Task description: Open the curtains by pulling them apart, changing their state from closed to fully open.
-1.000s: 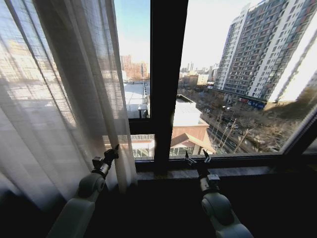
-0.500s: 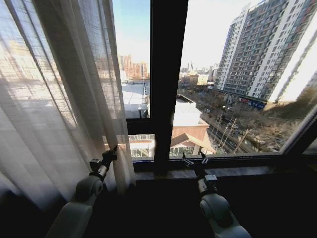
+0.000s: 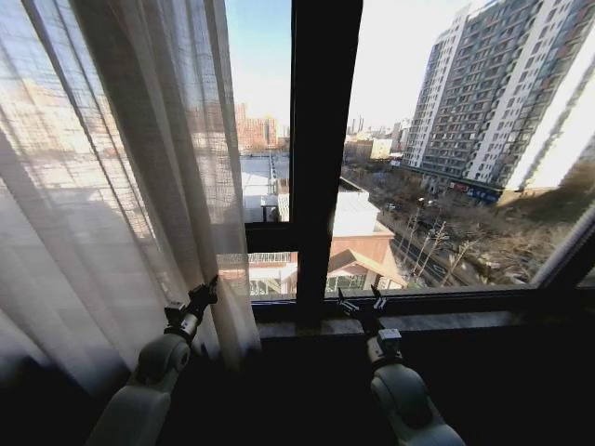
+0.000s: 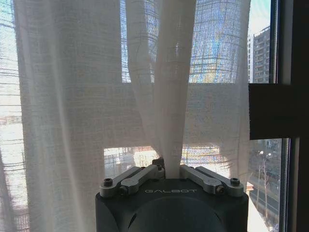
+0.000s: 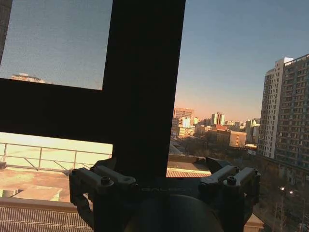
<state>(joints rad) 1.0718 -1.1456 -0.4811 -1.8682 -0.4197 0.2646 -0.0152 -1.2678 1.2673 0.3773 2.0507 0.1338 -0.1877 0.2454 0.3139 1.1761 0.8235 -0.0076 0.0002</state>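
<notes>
high-rise room; sheer curtains (image 3: 121,186) at a dark-framed window (image 3: 321,158) overlooking city towers (image 3: 502,93)

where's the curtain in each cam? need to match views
Head view: curtain covers the left half, and the left gripper is at its inner edge.
Left wrist view: curtain spans most of the picture, with one fold pinched in the gripper.
Right wrist view: no curtain, open right gripper facing glass.
Shared landmark: dark window frame.

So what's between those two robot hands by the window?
In the head view, the dark window frame post stands between left gripper, pinching the curtain, and right gripper.
</notes>
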